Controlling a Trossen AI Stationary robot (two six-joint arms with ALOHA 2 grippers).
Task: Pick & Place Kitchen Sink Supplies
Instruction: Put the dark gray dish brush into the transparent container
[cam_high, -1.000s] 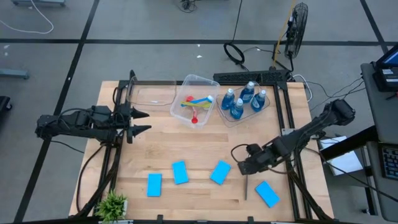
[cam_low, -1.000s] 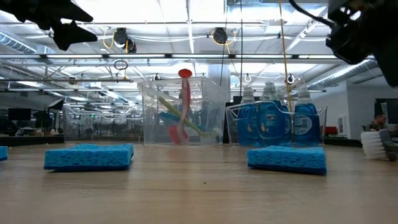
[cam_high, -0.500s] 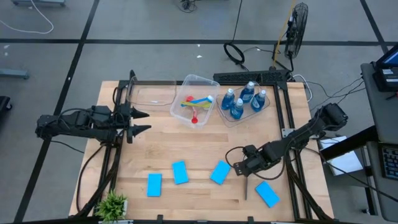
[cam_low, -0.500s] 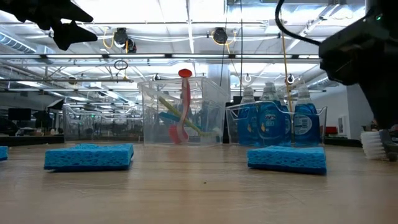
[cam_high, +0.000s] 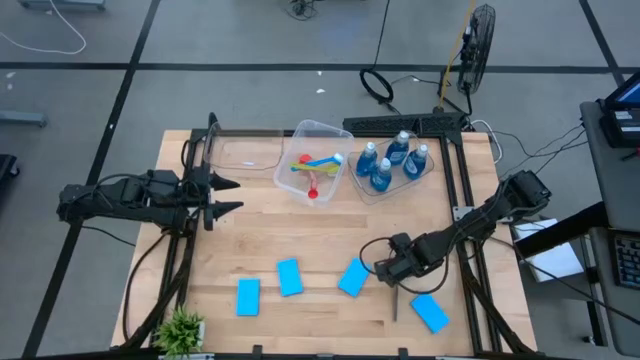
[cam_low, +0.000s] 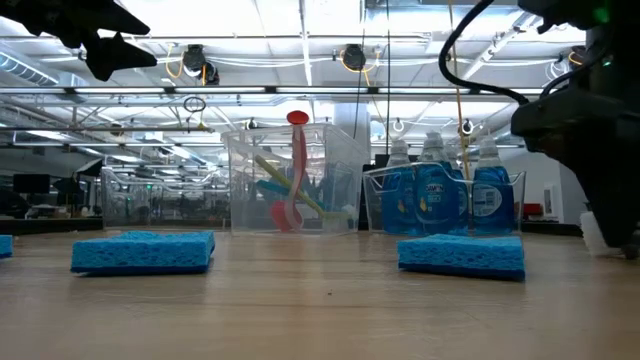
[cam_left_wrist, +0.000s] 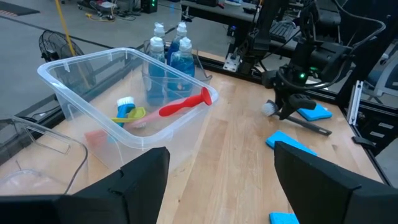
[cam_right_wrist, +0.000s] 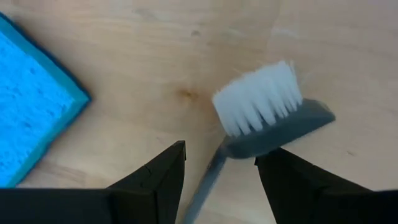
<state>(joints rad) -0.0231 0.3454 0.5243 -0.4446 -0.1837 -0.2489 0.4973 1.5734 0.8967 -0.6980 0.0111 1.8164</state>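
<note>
Right gripper (cam_right_wrist: 221, 165): low over the table, fingers apart, straddling the grey brush (cam_right_wrist: 273, 121) without clamping it.
Grey brush: flat on the wood, white bristles sideways, between two sponges (cam_high: 353, 277).
Left gripper (cam_high: 228, 196): hanging with jaws apart near the empty tub (cam_high: 240, 152).
Bottles (cam_high: 390, 163): standing in a clear tub.
Other brushes (cam_high: 315, 165): in the middle tub.
</note>
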